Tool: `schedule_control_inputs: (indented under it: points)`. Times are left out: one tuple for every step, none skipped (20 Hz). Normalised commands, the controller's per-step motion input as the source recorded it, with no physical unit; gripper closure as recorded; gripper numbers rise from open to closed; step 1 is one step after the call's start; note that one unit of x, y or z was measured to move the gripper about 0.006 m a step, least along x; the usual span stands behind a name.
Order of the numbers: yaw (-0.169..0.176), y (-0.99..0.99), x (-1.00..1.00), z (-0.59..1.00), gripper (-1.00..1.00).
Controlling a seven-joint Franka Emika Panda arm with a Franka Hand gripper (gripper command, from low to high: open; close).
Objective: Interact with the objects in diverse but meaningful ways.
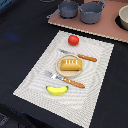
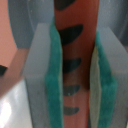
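Placemat [image 1: 95, 60] outside, jaws wrist-only.

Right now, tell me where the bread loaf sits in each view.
Exterior view: the bread loaf lies on the plate, in the middle of the striped placemat.
Wrist view: not in it.
Shared landmark: probably the salmon-pink board, though it is blurred in the wrist view.

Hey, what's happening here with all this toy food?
The robot's hand is closed on a reddish-orange piece with dark marks; I cannot tell what it is. On the placemat lie a tomato, a bread loaf on a plate between knife and fork, and a banana.
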Motion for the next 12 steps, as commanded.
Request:
schedule_control_inputs:
  points:
    - [0.011, 0.31, 0.0, -0.19, -1.0]
    - [0.011, 0.32, 0.01, -0.18, -1.0]
    - [0.011, 0.31, 0.01, -0.18, -1.0]
    - [0.01, 0.3, 0.0, -0.18, -1.0]
    - [0.01, 0.3, 0.0, -0.17, -1.0]
    - [0.01, 0.31, 0.01, -0.16, -1.0]
    - [0.01, 0.3, 0.01, -0.14, -1.0]
    - [0.01, 0.29, 0.02, -0.12, -1.0]
    - [0.009, 0.3, 0.03, -0.09, -1.0]
    - [0.01, 0.28, 0.05, -0.01, -1.0]
    - [0.001, 0.25, 0.14, 0.04, -1.0]
    - [0.0, 0.16, 0.17, 0.39, -1.0]
